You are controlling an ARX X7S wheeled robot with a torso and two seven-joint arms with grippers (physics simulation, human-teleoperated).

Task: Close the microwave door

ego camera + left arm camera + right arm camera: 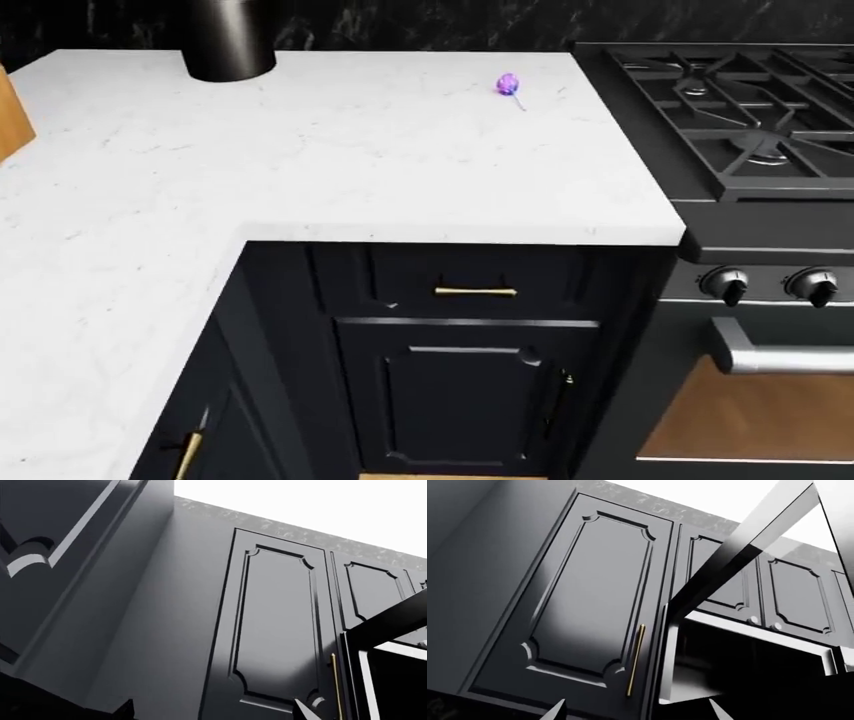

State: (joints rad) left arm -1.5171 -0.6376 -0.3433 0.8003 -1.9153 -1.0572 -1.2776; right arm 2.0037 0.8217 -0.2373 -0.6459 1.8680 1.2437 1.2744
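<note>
Two pale fingertips (554, 709) of the right gripper (635, 710) spread wide, pinching nothing, low in the right wrist view. Black shiny microwave door (740, 555) swung open, right of centre, under dark grey upper cabinets (587, 595). Best to push flat and slow near the door's free edge. Left claw: cannot tell.

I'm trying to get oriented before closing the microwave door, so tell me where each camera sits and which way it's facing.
Head view: on the robot's head, looking down on the white countertop, the drawer handle and the stove; no arms show.
Left wrist view: near the left gripper, facing up at the upper cabinet door and the open microwave door; only dark finger tips at the frame edge.
Right wrist view: near the right gripper, facing up at the same cabinet door, its gold handle and the microwave door.
Both wrist views share that cabinet and door.
</note>
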